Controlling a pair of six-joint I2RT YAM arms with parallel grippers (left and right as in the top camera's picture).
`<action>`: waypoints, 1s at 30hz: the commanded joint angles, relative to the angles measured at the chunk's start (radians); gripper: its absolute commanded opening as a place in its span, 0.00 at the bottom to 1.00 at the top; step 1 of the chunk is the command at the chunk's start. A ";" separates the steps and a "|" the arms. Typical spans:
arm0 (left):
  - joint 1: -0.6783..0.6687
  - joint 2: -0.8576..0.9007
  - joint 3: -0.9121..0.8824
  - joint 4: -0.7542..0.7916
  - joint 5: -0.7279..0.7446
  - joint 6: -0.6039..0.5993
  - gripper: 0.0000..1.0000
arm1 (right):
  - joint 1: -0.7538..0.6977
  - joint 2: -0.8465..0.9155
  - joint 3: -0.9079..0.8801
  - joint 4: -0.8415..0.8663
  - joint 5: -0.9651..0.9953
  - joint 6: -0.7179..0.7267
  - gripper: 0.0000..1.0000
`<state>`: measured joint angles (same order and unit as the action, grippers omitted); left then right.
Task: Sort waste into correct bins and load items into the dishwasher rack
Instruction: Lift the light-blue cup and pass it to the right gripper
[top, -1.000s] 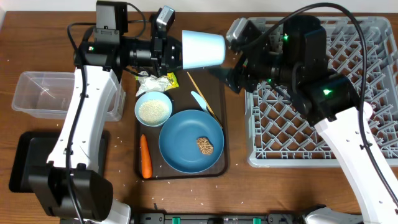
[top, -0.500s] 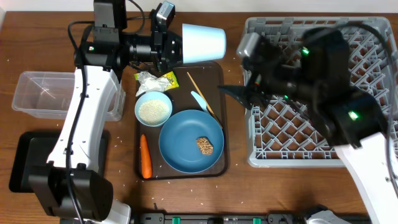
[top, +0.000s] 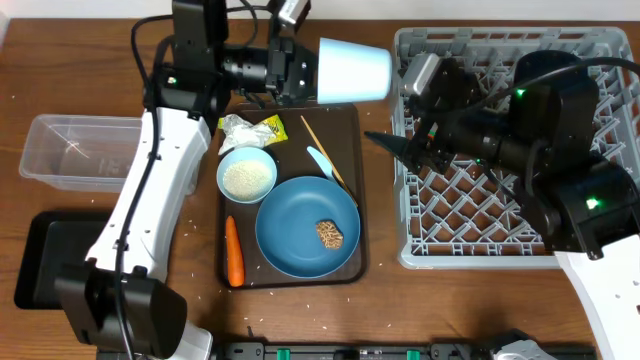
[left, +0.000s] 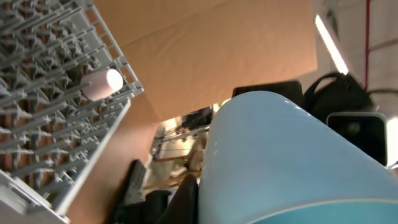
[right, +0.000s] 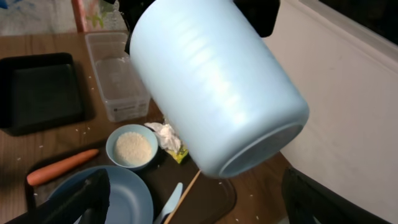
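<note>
My left gripper (top: 303, 72) is shut on the light blue cup (top: 355, 70) and holds it on its side in the air, above the far edge of the brown serving tray (top: 350, 125) and left of the dishwasher rack (top: 600, 60). The cup fills the upper middle of the right wrist view (right: 211, 87). My right gripper (top: 392, 145) is open and empty at the rack's left edge, below the cup. A pale pink cup (left: 102, 84) lies in the rack. The dark-blue plate (top: 295, 220) carries a brown food lump (top: 330, 234). The light blue bowl (top: 247, 175) holds rice.
On the serving tray lie a carrot (top: 233, 250), a white napkin (top: 236, 128), a yellow wrapper (top: 270, 127), a light blue utensil (top: 320, 160) and chopsticks (top: 322, 148). A clear tub (top: 70, 150) and a black tray (top: 40, 260) stand at the left. Rice grains lie scattered.
My left arm has carried the cup to the right, nearer the rack. My right arm has shifted right, and its gripper now sits at the rack's left edge.
</note>
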<state>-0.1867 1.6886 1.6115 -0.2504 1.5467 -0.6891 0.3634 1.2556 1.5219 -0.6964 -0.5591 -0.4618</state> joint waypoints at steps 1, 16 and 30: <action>-0.003 -0.017 0.006 0.006 0.013 0.119 0.06 | -0.018 -0.005 0.008 -0.016 0.013 -0.023 0.82; -0.011 -0.017 0.005 0.006 0.026 0.148 0.06 | -0.018 -0.018 0.008 0.083 0.025 -0.050 0.84; -0.027 -0.017 0.005 0.006 0.026 0.097 0.06 | -0.019 0.063 0.008 0.202 -0.001 -0.067 0.86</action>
<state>-0.2058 1.6886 1.6115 -0.2489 1.5345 -0.5873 0.3637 1.3071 1.5223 -0.5034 -0.5495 -0.5156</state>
